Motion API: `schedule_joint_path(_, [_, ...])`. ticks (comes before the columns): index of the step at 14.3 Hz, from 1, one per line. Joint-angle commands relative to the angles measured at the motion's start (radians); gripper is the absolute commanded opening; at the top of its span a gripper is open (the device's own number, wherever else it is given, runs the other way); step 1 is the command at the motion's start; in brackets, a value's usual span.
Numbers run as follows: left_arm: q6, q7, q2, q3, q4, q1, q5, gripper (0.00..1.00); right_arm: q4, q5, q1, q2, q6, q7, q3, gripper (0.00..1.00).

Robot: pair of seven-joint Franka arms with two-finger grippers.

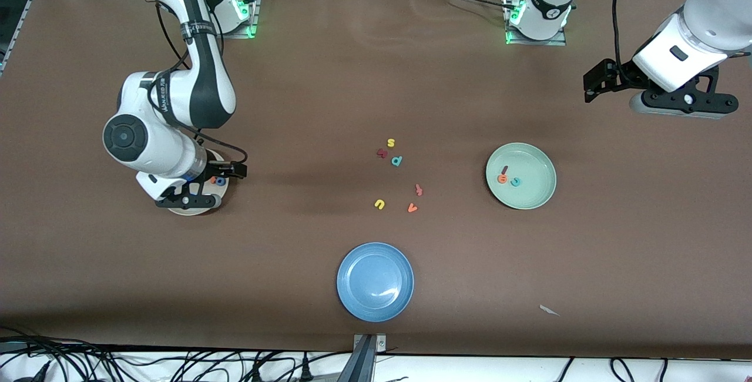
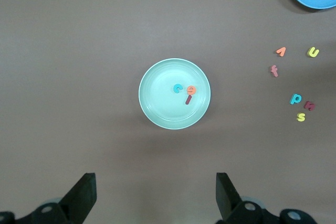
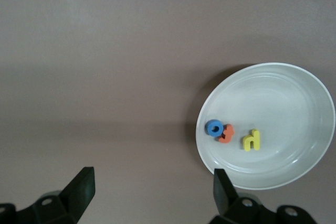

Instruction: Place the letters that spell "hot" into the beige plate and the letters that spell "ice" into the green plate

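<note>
You have both words sorted, as far as the views show. The beige plate [image 3: 273, 124], at the right arm's end of the worktop [image 1: 329, 88], holds the blue ring "o" [image 3: 214, 128], the orange "t" [image 3: 227, 133] touching it, and the yellow "h" [image 3: 252, 139] just beside. The green plate [image 1: 537, 164], toward the left arm's end, carries the dark red "i" [image 1: 504, 169], orange "e" [image 1: 502, 179] and teal "c" [image 1: 516, 182] close together.

Your right claw [image 3: 149, 192] hangs low by the beige plate's rim, jaws spread and empty. Your left claw [image 2: 155, 195] waits high over the green plate, also spread and empty.

The letters look like soft matte foam, chunky and light; both plates are smooth, shallow and glossy with raised rims. The blue plate [image 1: 352, 294] stays empty, and the spare letters [image 1: 397, 176] lie loose mid-worktop. Nothing seems left but to pull back.
</note>
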Motion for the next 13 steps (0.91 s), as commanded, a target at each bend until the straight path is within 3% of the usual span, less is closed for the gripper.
schedule_joint_path(1, [-0.020,0.014,0.015,0.004,0.033,-0.009,0.019,1.00,-0.015,-0.108,-0.250,-0.110,-0.050,0.052,0.248,1.00])
schedule_joint_path(3, [-0.020,0.014,0.017,0.004,0.035,-0.009,0.020,1.00,-0.016,-0.115,-0.318,-0.150,-0.081,0.049,0.290,1.00])
schedule_joint_path(7, [-0.019,0.014,0.017,0.004,0.035,-0.007,0.019,1.00,-0.016,-0.213,-0.522,-0.236,-0.172,0.040,0.456,1.00])
schedule_joint_path(13, [-0.014,0.014,0.028,0.004,0.036,-0.001,0.013,1.00,0.045,-0.220,-0.587,-0.336,-0.364,0.029,0.473,1.00])
